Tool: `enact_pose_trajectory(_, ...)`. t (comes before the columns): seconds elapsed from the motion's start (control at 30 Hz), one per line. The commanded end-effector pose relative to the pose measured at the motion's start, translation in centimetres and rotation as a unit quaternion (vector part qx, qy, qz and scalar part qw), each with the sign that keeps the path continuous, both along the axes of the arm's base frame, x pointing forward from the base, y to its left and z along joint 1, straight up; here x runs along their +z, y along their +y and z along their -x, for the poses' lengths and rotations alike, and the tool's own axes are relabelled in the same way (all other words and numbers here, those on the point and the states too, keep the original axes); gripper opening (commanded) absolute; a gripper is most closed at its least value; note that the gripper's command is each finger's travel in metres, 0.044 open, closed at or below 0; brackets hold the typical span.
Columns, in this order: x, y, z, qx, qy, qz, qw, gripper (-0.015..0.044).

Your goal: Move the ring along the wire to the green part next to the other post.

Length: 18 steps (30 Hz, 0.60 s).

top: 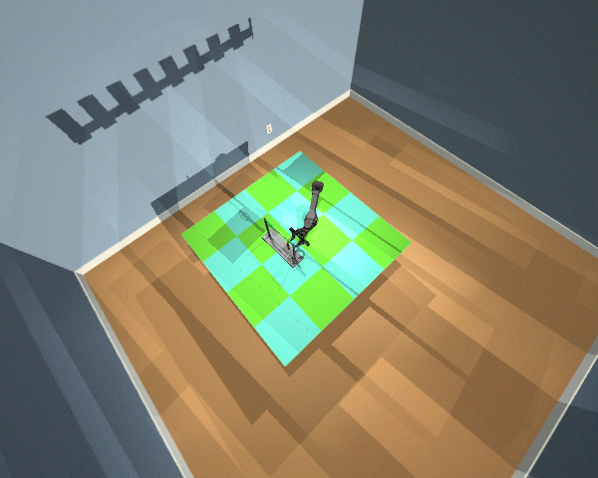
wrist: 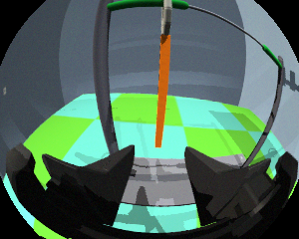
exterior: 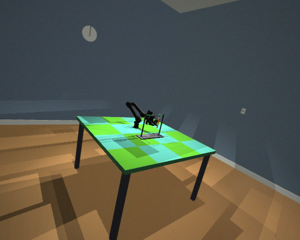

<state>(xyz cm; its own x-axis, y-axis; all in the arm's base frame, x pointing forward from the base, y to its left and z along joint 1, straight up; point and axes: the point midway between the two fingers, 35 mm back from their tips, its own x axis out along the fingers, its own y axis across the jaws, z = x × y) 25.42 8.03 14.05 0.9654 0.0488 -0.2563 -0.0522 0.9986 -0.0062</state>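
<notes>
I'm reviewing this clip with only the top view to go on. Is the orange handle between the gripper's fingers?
Observer: No. In the wrist view, the gripper is open and the orange handle hangs beyond its fingertips.
Operator: From above I can't make out where the ring sits. Is it on green or grey?
Observer: The wrist view shows the ring on the green part of the wire, next to the nearer post.
Operator: Does the handle reach down to the base?
Observer: No, the exterior view shows its lower end hanging above the base plate.
</notes>
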Motion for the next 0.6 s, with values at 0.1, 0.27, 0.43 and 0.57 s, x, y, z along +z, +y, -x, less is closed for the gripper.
enact_pose_trajectory(0.1, 0.9, -0.4, 3.1, 0.0, -0.006, -0.005, 1.0, 0.0396)
enact_pose_trajectory(0.27, 0.9, -0.5, 3.4, 0.0, -0.006, -0.005, 1.0, 0.044)
enact_pose_trajectory(0.43, 0.9, -0.5, 3.4, 0.0, -0.006, -0.005, 1.0, 0.044)
enact_pose_trajectory(0.57, 0.9, -0.5, 3.4, 0.0, -0.006, -0.005, 1.0, 0.044)
